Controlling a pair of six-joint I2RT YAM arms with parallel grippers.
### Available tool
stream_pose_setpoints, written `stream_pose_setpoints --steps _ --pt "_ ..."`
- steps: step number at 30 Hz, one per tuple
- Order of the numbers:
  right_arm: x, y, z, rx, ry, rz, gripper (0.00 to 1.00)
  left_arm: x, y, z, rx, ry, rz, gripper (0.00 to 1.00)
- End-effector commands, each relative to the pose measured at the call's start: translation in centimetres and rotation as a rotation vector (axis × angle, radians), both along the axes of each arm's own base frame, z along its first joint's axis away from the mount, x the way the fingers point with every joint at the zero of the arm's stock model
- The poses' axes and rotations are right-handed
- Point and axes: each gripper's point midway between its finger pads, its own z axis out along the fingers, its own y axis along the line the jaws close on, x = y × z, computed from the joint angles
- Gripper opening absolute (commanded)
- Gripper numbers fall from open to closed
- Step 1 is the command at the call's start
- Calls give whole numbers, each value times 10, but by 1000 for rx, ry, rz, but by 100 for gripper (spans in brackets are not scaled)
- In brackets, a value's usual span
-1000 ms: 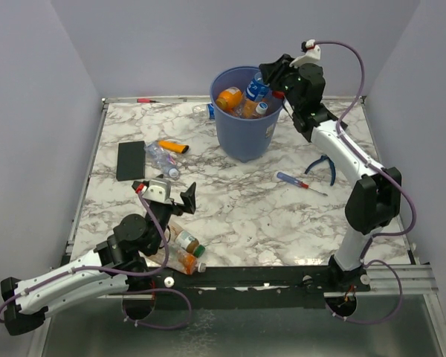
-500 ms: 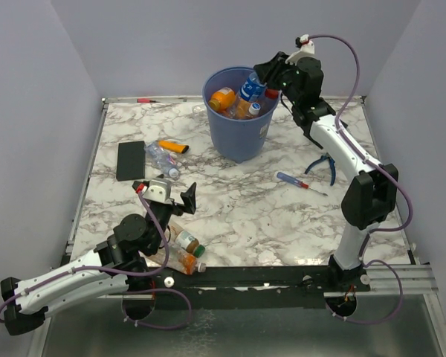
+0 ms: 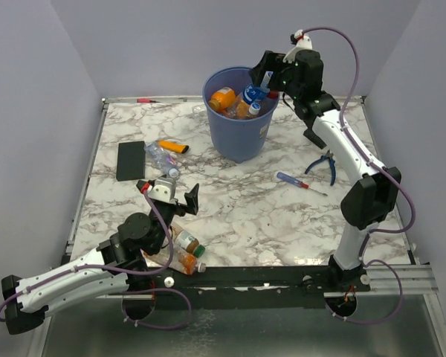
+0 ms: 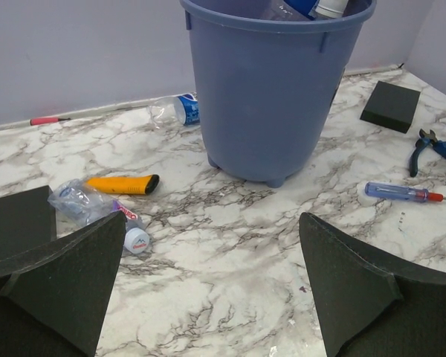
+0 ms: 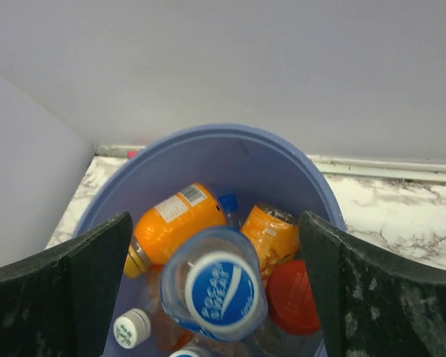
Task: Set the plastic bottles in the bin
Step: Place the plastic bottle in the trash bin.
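The right gripper point(image 5: 214, 219), fingers wide, hangs over a blue-labelled bottle point(image 5: 215, 291) in the blue bin point(image 5: 208, 145); the left gripper point(image 4: 212, 260) gapes above the worktop point(image 4: 230, 223).

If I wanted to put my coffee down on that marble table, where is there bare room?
The widest bare stretch of table lies in the middle, between the bin, the screwdriver and the left gripper. Crowded: the left side, with the black slab, yellow cutter and a crushed bottle, and two bottles by the near edge.
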Motion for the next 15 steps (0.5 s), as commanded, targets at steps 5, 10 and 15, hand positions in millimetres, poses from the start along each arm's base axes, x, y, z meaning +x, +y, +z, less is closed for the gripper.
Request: stream_pose_setpoints --steps 5,10,15 --pt "-42 -40 74 23 -68 -146 97 -2 -3 7 -36 -1 -23 99" --pt "-82 -67 66 139 -46 -233 95 -1 -4 8 -69 9 -11 99" --pt "-105 -68 19 210 50 -203 93 5 -13 24 -102 38 15 99"
